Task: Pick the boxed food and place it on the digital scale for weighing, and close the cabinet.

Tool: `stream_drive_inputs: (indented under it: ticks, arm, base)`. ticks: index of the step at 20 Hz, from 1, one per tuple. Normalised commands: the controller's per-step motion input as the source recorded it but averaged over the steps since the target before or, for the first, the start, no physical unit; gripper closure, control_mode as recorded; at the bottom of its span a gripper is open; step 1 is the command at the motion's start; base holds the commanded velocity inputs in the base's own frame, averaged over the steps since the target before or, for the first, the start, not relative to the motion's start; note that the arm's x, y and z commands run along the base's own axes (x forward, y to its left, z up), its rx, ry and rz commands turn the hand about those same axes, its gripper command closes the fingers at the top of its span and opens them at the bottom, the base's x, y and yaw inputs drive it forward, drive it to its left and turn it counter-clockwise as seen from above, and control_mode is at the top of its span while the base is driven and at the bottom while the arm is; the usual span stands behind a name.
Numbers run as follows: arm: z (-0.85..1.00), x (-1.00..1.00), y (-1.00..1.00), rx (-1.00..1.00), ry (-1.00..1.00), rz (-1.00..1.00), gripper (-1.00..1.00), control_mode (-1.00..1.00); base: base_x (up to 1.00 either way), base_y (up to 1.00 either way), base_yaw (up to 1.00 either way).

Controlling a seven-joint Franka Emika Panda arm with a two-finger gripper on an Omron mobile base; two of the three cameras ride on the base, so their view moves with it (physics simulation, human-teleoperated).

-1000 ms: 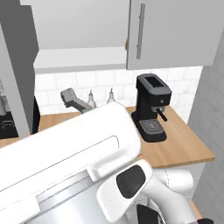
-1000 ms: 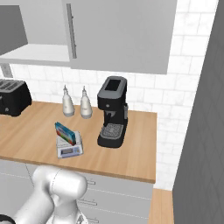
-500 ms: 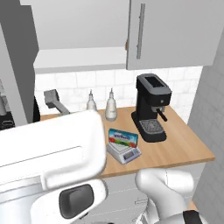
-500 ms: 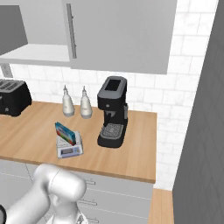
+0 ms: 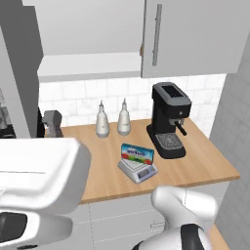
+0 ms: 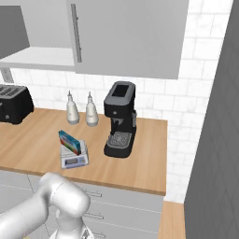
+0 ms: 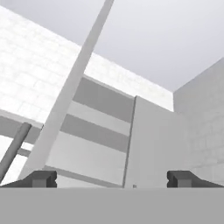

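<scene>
My jaws wide, gripping nothing, one boxed food (image 5: 137, 153) on one digital scale (image 5: 138, 169), two bottles (image 5: 102, 120) behind, one coffee machine (image 5: 168, 120) right, cabinet (image 5: 93, 37) open

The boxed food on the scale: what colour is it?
Blue, with a red, green and white label, on the boxed food; clearest in the left base view.
</scene>
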Motion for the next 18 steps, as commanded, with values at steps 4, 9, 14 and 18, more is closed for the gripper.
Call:
stream_drive_inputs:
  ticks: [4, 9, 14, 18]
  arm:
    - [-0.11, -0.02, 0.16, 0.00, 0.00, -0.28, -1.00, -1.00]
    - [0.00, 0.00, 0.35, 0.00, 0.00, -0.15, -1.00, -1.00]
    - [-0.09, 0.05, 0.32, -0.01, 0.00, -0.13, -1.00, -1.00]
    - [-0.12, 0.28, 0.31, -0.05, 0.06, -0.23, -1.00, -1.00]
  base:
    - [0.00, 0.00, 0.00]
    - [0.00, 0.00, 0.00]
    - [0.00, 0.00, 0.00]
    - [0.00, 0.00, 0.00]
